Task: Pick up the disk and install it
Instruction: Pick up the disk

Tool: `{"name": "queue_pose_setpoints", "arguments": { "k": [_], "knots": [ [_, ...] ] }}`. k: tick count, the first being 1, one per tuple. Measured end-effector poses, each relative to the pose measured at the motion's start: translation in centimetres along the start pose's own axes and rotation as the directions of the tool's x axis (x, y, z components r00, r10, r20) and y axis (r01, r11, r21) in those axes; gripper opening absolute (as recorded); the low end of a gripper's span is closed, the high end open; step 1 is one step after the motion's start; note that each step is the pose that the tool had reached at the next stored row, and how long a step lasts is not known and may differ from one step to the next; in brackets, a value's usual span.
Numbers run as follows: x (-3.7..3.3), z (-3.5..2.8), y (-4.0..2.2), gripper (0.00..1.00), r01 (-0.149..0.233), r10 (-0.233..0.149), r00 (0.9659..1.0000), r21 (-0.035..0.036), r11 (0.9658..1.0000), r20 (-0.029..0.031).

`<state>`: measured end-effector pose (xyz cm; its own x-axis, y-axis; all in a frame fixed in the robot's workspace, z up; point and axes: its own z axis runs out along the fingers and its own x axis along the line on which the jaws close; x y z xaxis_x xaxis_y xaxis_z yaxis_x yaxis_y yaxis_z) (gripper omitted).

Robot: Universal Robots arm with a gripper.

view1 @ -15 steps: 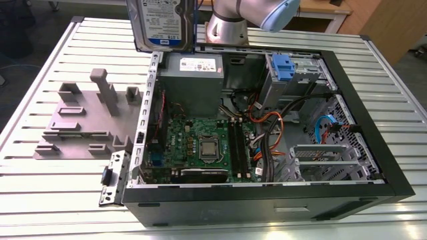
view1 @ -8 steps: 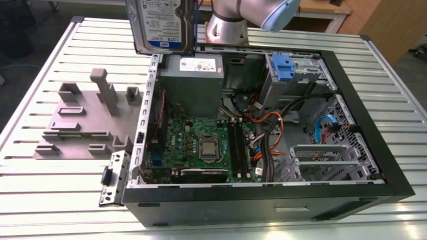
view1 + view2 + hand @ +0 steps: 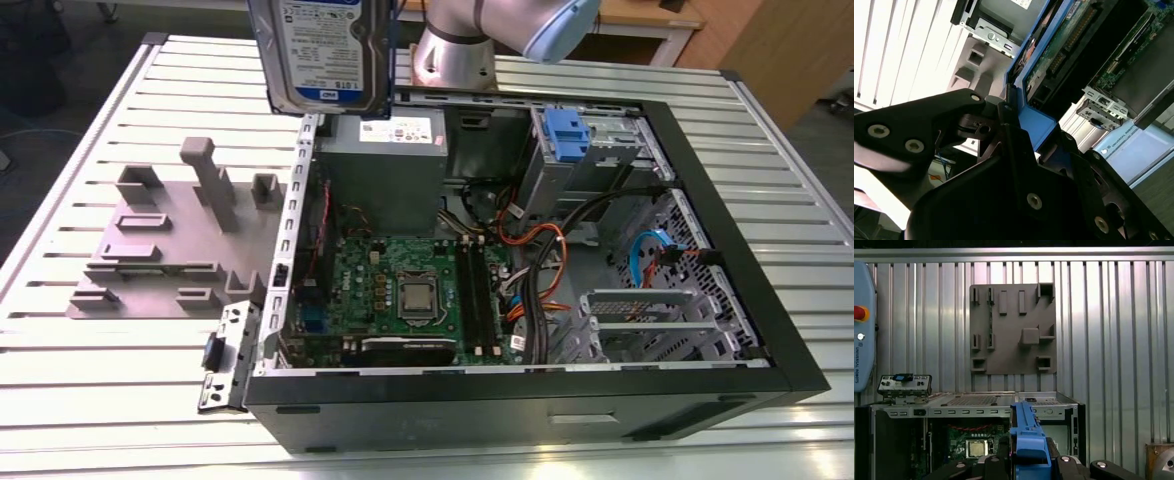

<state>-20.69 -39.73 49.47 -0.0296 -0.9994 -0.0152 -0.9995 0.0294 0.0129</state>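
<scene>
So the disk [image 3: 324, 55] is up in the air here, hanging on edge with its white-and-blue label facing the exterior camera. It sits over the far corner of the open computer case [image 3: 534, 392], towards the exterior view's left, roughly above the grey power-supply box [image 3: 384, 160]. The gripper [image 3: 1024, 464] is pinching it. In both wrist views the blue side rail [image 3: 1026, 437] of the disk is squeezed between the black fingers [image 3: 1070, 466], and the second wrist view shows the same rail [image 3: 1036, 125] running up out of the gripper [image 3: 1016, 135] with the disk's circuit-board side next to it.

The case lies on its side with the panel off. You can see the green motherboard [image 3: 400, 290] with the processor socket [image 3: 416, 297] in the middle, and a bunch of orange and black cables towards the exterior view's right. A small blue latch piece [image 3: 563, 135] stands near the far wall of the case.

A grey fixture plate [image 3: 160, 250] with blocky posts lies just beside the case on the exterior view's left. All of it sits on the ribbed metal table [image 3: 94, 390], and the arm [image 3: 467, 45] comes in from behind.
</scene>
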Motion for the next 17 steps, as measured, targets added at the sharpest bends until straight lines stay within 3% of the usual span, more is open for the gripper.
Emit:
{"name": "queue_pose_setpoints", "arguments": {
  "k": [17],
  "knots": [
    [0.22, -0.02, -1.56, 0.37, -0.008, 0.008, 1.0000, 0.0001, 1.0000, 0.0001]
  ]
}}
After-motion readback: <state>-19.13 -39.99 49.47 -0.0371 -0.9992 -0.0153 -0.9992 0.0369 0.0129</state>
